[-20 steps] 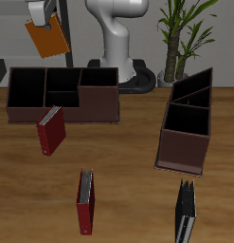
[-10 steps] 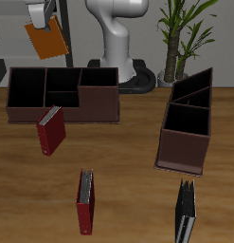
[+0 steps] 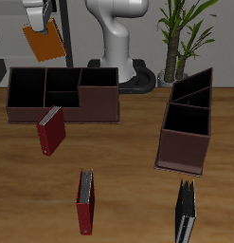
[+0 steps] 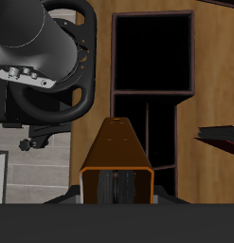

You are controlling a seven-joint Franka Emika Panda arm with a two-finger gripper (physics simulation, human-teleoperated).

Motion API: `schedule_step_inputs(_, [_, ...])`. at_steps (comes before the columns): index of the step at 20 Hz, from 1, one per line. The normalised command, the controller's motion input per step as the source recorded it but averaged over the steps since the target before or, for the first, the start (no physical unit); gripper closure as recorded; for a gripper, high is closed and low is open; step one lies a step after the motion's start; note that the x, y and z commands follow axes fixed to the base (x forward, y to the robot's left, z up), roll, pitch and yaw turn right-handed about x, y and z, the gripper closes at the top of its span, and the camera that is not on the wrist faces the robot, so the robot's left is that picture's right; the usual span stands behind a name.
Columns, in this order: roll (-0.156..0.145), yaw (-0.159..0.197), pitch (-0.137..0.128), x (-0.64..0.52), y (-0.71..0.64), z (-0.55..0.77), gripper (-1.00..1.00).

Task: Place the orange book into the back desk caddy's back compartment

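My gripper (image 3: 42, 23) is shut on the orange book (image 3: 45, 42) and holds it tilted in the air, above and behind the outer end of the back desk caddy (image 3: 62, 116). This caddy is a long, low, reddish-brown box with black cells. In the wrist view the orange book (image 4: 117, 157) hangs from the gripper (image 4: 117, 193), with its dark page edge facing the camera. The caddy's black cells and dividers (image 4: 153, 92) lie below and beyond it.
A second caddy (image 3: 185, 150) stands end-on across the table. A dark-red book (image 3: 51, 130) stands in front of the back caddy and also shows in the wrist view (image 4: 223, 139). Another red book (image 3: 85, 201) and a black book (image 3: 187, 214) are near the front edge. A plant (image 3: 185, 38) stands at the back.
The gripper and the orange book have shifted a little sideways, toward the outer end of the back caddy. Nothing on the table has moved.
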Motion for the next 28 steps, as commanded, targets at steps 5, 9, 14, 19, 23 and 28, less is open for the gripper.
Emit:
schedule_step_inputs(5, [-0.008,-0.013,0.013,0.06,-0.02,-0.05,1.0])
schedule_step_inputs(9, [-0.019,-0.035,-0.013,0.01,-0.08,0.05,1.0])
schedule_step_inputs(14, [0.052,0.031,0.019,0.03,0.24,-0.09,1.0])
schedule_step_inputs(19, [0.052,0.039,0.003,0.01,0.19,0.0,1.0])
schedule_step_inputs(23, [-0.021,0.076,-0.021,0.07,-0.11,0.05,1.0])
schedule_step_inputs(28, [-0.036,0.033,-0.013,0.07,-0.2,0.0,1.0])
